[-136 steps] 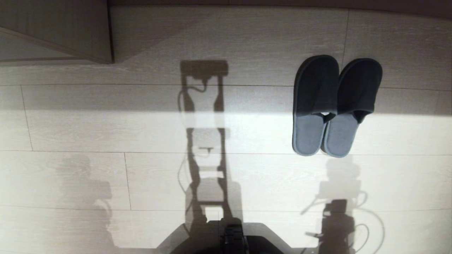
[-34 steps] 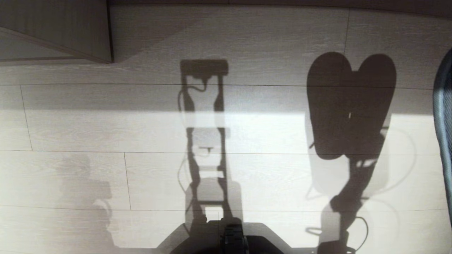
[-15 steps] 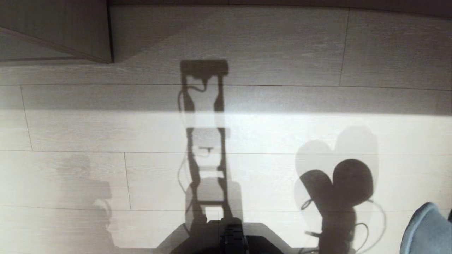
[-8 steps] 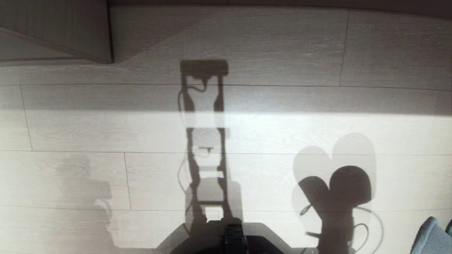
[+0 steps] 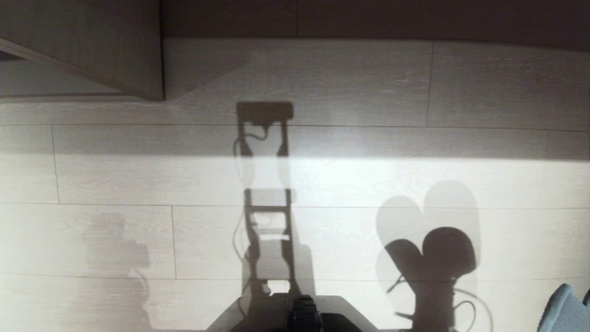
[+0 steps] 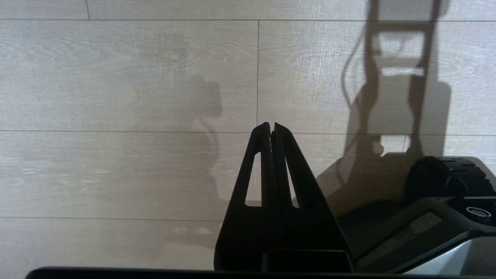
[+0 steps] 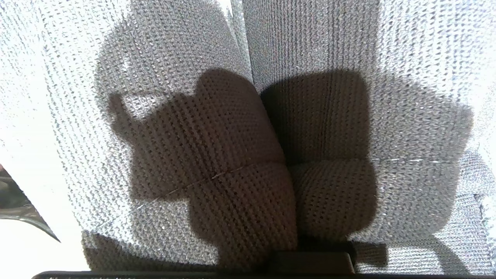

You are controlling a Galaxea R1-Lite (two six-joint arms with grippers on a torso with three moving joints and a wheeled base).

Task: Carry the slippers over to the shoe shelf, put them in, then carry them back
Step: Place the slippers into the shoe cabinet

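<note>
A: Where are the thin, flat grey-blue knitted slippers [image 7: 248, 116] now?

B: Pressed right up against the right claw. In its wrist view their two textured soles sit side by side and fill the frame, the seam between them running straight out from the claw. In the head view only a grey-blue corner shows at the lower right edge. The claw itself is hidden behind them, but it reads as clamped tight, and the pair hanging clear of the pale wood-plank floor [image 5: 322, 184] tells me it is gripping them together.

A: How will they handle?

B: Light and soft, I judge (fabric, but with a firm sole that keeps its shape). They should stick out straight from wherever they are pinched, but the hold is best kept where the two overlap; otherwise one may slip free on the way.

A: And the left claw [image 6: 270, 128]?

B: Fingers pressed together on nothing, hanging idle over the floor beside the robot's dark base [image 6: 445, 201].

A: Anything in the way?

B: A beige wood-grain cabinet corner [image 5: 115, 50] juts out ahead, far over on the idle claw's side. Whether it belongs to the shoe shelf I cannot tell. Otherwise only shadows lie on the boards.
</note>
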